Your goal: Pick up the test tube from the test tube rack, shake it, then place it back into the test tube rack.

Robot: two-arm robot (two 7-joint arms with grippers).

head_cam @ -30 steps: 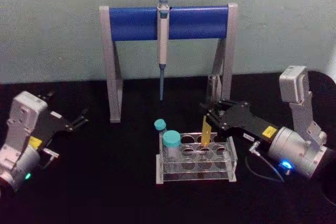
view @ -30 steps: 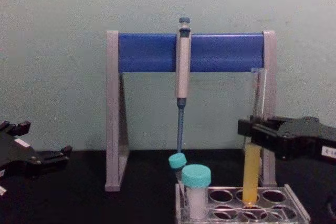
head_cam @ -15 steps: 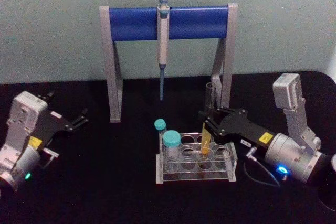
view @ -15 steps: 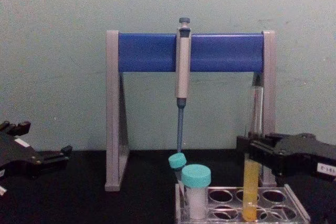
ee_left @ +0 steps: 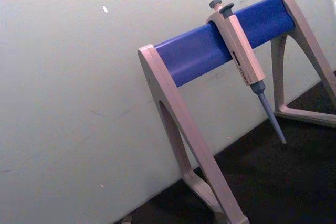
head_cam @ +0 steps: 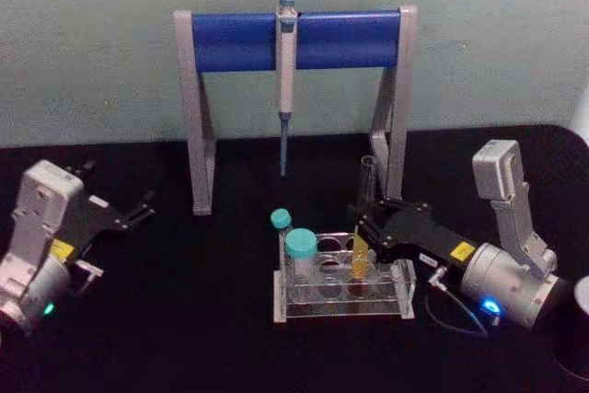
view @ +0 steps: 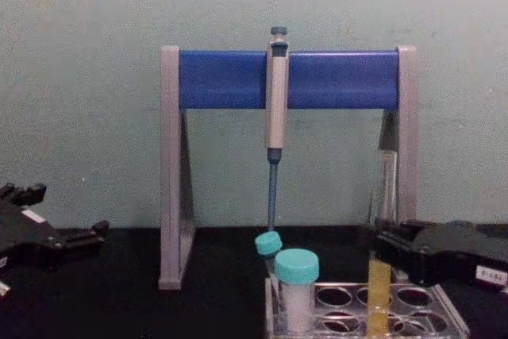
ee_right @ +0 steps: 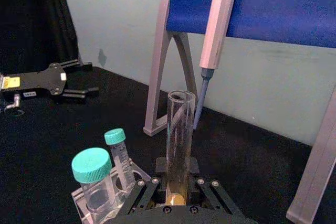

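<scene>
Right gripper (head_cam: 362,230) reaches in from the right of the test tube rack (head_cam: 342,308), just above its top, and its fingers are closed narrowly on the test tube (head_cam: 367,181). In the right wrist view the clear glass rises straight up from between the two black fingers (ee_right: 148,185). The tube stands nearly upright with its lower end down in a hole in the right half of the rack. Which row it sits in cannot be told. Its yellow liquid shows through the rack's clear wall in the chest view, while the empty upper part stands well above the rack.

At the rack's left end are two teal-capped vials, a wide one (head_cam: 301,252) in front and a slimmer one (head_cam: 281,224) just behind it. The other holes hold nothing.

Well to the left of the rack, the left gripper (head_cam: 145,206) rests low over the black table (head_cam: 212,319), its fingers spread apart with nothing between them.

Behind the rack stands a grey stand with a blue crossbar (head_cam: 230,41). A grey pipette (head_cam: 285,80) hangs from the middle of that bar, tip down, in front of a pale wall (head_cam: 92,62).
</scene>
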